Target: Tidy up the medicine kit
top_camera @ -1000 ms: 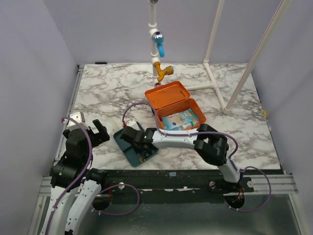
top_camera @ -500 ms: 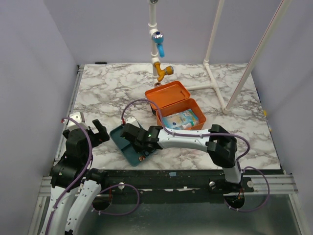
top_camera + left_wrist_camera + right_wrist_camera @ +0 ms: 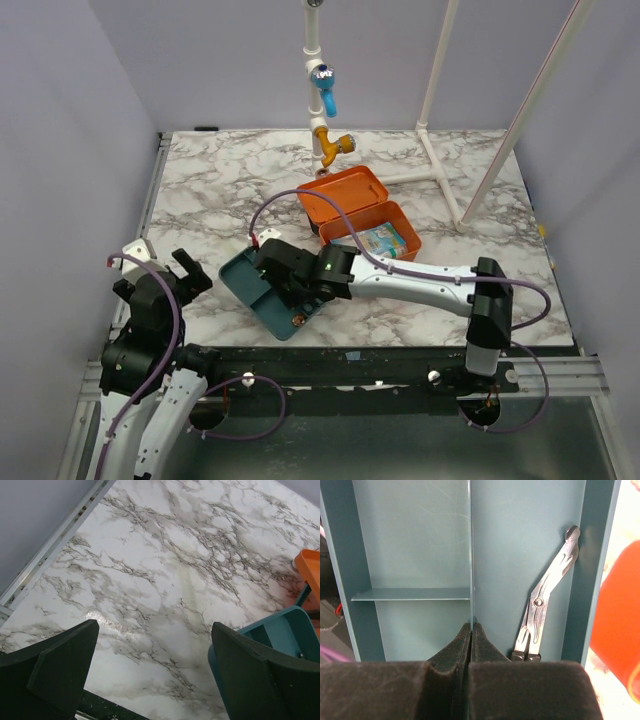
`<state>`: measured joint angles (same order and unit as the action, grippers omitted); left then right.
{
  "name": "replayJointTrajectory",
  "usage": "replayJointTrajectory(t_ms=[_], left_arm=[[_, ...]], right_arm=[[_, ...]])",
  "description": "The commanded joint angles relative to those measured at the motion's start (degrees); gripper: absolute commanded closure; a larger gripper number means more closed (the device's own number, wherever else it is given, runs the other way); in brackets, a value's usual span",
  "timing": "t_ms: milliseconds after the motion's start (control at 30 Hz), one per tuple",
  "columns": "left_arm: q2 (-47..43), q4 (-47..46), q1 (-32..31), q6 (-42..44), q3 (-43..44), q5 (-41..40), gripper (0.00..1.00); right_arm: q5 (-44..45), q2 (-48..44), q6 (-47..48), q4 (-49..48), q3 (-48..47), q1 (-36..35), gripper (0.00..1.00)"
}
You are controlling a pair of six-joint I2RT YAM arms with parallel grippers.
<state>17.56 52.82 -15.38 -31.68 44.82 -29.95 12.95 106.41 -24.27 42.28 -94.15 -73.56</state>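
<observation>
Med kit (image 3: 352,190) lies open just beyond R gripper (image 3: 471,626), which pinches teal tray (image 3: 240,278) divider (image 3: 470,555); L gripper (image 3: 154,630) wide.

1. The table (image 3: 200,190) is white with grey marble lines.
2. The medicine kit (image 3: 342,195) is orange.
3. The tray (image 3: 238,280) is teal.
4. The metal tool (image 3: 545,597) is shiny silver.
5. The tap handle (image 3: 327,98) is blue.

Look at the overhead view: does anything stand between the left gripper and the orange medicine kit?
Yes. The teal tray lies between the open left gripper and the medicine kit, and the right gripper, shut on the tray's divider, reaches across it.
</observation>
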Motion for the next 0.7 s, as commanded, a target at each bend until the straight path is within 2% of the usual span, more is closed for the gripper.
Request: replayJointTrajectory(t_ms=[0,167,300,467,667], left_arm=[[-1.59,1.61,0.35,-1.72,1.69,-4.03,0.01],[-1.74,1.41,0.35,-1.48,1.59,-3.29,0.02],[-1.25,-0.83,0.35,0.96,1.24,2.08,0.01],[0.91,-5.52,0.26,4.43,0.81,15.86,0.02],[7.74,-7.84,0.26,-0.74,-0.33,30.63,0.01]], right_arm=[[1.87,-5.97,4.27,8.16,-2.34,-0.48,0.99],[7.20,-9.63,7.09,13.22,-2.54,-0.32,0.99],[10.13,-13.55,7.72,15.68,-0.78,0.64,0.99],[12.35,-19.31,5.68,17.49,3.44,4.10,0.99],[12.90,-25.88,2.06,20.06,6.82,9.18,0.99]])
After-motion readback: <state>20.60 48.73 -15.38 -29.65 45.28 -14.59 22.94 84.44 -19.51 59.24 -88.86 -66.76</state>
